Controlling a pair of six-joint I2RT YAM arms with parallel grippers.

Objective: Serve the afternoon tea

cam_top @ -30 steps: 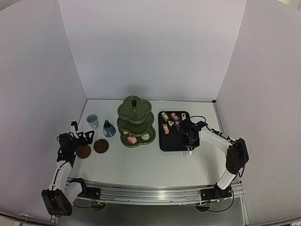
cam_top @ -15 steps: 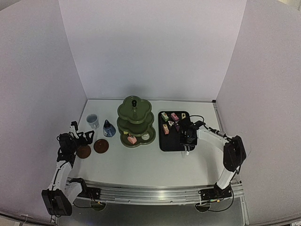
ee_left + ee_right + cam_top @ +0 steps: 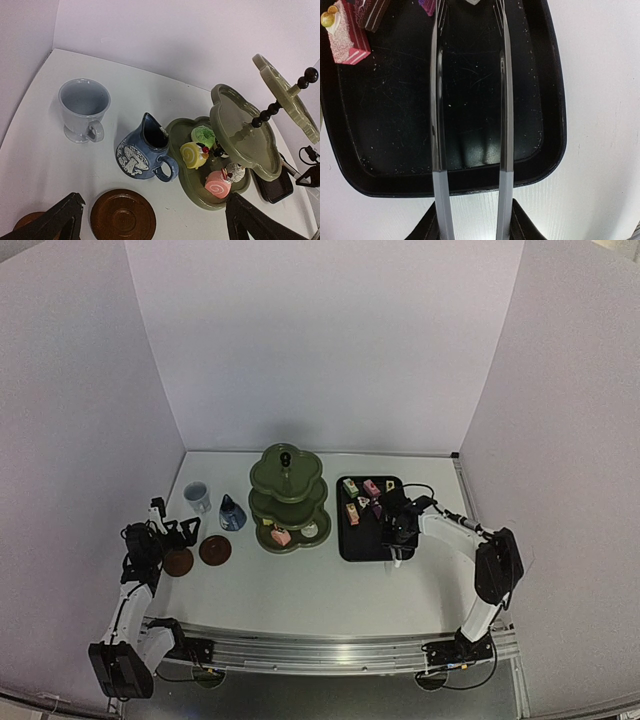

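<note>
— Starting with the cakes [image 3: 371, 487]: you have several left, bunched at the far end of the black tray [image 3: 360, 545], which sits just right of the olive-green stand [image 3: 288, 502].

— To the left of your tool is a pink cake [image 3: 347, 35], with a brown cake [image 3: 370, 12] just beside it. Both lie ahead of the tongs [image 3: 436, 125] and off toward the left side of the right wrist view, not between the tips.

— How do your tongs lie?

— Their long axis runs down the length of the tray, tips toward the cakes, handle end back at the tray's near rim. Your right gripper [image 3: 472, 227] is partly closed around the two metal arms and holds them there. A pale scrap shows between the tips at the top edge of that view. It is cut off, so you cannot tell whether it is pinched.

— Then the next move, as I judge it, needs the tips swung left, or a reach straight ahead.

— Your left gripper [image 3: 153, 205] hangs with its fingers spread fully wide, holding nothing, near a brown coaster [image 3: 122, 217] and well apart from the tray. Your right arm is the nearer one for every loose cake.
</note>
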